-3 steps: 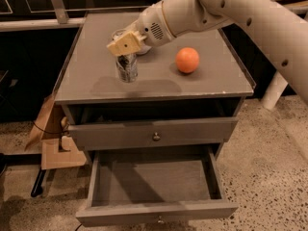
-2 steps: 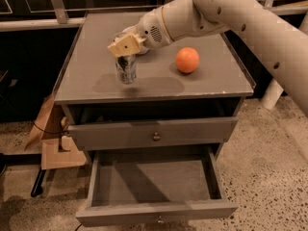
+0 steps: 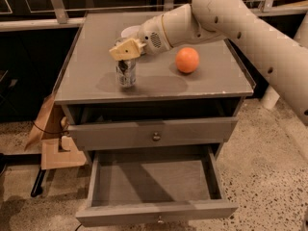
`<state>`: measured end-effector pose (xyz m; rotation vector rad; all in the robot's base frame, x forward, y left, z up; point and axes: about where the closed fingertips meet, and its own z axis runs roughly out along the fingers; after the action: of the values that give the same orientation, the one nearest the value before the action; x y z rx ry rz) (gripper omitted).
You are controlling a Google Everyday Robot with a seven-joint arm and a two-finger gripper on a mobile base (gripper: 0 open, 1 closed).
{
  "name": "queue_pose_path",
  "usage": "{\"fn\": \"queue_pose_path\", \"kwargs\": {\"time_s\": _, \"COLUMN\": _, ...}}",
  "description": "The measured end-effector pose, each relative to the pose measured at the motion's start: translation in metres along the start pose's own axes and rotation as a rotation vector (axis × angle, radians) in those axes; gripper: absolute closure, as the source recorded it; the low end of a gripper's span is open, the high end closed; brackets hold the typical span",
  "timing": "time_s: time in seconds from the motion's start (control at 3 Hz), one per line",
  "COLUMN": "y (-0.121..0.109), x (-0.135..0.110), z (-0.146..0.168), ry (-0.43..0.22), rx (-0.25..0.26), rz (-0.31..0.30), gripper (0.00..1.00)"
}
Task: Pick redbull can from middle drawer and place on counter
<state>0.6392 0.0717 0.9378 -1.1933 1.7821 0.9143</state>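
Middle drawer (image 3: 154,184): pulled open, empty.
Redbull can (image 3: 126,74): upright on the table (image 3: 94,52), front-left.
Gripper (image 3: 126,49): holding the can; jaws closed on it.
Change: can slightly lower than a second ago, still held; release and retreat remaining.

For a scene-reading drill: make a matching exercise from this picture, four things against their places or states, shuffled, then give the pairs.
1. slim silver-grey metal redbull can
2. round orange fruit
3. wide grey wooden middle drawer
4. tan-padded gripper

A. pulled out, empty
B. holding the can
C. upright on the grey counter
D. on the counter, right of the can

1-C, 2-D, 3-A, 4-B
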Motion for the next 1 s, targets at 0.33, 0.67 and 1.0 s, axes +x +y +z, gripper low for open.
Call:
{"fn": "queue_pose_path", "kwargs": {"time_s": 0.33, "y": 0.0, "x": 0.0, "z": 0.0, "ry": 0.0, "rx": 0.0, "rz": 0.0, "gripper": 1.0}}
{"fn": "queue_pose_path", "kwargs": {"time_s": 0.67, "y": 0.0, "x": 0.007, "z": 0.003, "ry": 0.017, "rx": -0.003, "rz": -0.004, "gripper": 1.0}}
{"fn": "queue_pose_path", "kwargs": {"time_s": 1.0, "y": 0.001, "x": 0.015, "z": 0.005, "ry": 0.039, "rx": -0.003, "rz": -0.015, "gripper": 1.0}}
